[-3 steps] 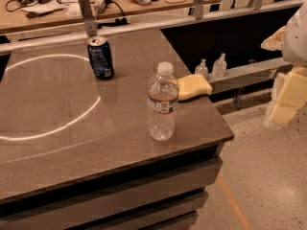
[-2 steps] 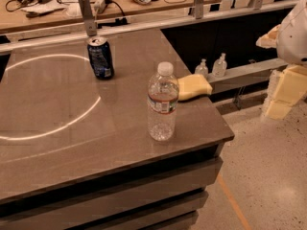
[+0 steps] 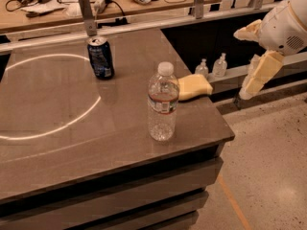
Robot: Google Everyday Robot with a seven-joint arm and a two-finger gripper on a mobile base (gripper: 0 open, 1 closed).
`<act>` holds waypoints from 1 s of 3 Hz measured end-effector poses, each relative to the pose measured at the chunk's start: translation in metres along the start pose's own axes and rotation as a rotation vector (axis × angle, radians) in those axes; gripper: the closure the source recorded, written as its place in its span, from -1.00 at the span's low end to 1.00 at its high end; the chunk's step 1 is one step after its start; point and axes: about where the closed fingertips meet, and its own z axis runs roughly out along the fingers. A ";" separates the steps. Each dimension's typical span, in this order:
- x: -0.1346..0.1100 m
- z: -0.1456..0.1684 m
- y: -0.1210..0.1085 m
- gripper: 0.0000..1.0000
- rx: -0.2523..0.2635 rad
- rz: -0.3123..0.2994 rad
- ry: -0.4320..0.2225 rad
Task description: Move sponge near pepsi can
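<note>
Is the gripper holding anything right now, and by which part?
Nothing is held. The gripper hangs open beyond the table's right side, apart from the sponge, which lies at the table's edge.

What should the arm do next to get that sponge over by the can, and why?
Probably swing the gripper in toward the sponge: it hangs open and empty out beyond the table, while the sponge lies at the table's right edge, well apart from the pepsi can.
</note>
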 end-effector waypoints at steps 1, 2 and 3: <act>0.007 0.033 -0.021 -1.00 -0.091 -0.030 -0.073; 0.020 0.065 -0.034 -1.00 -0.159 -0.044 -0.120; 0.025 0.081 -0.042 -1.00 -0.179 -0.046 -0.137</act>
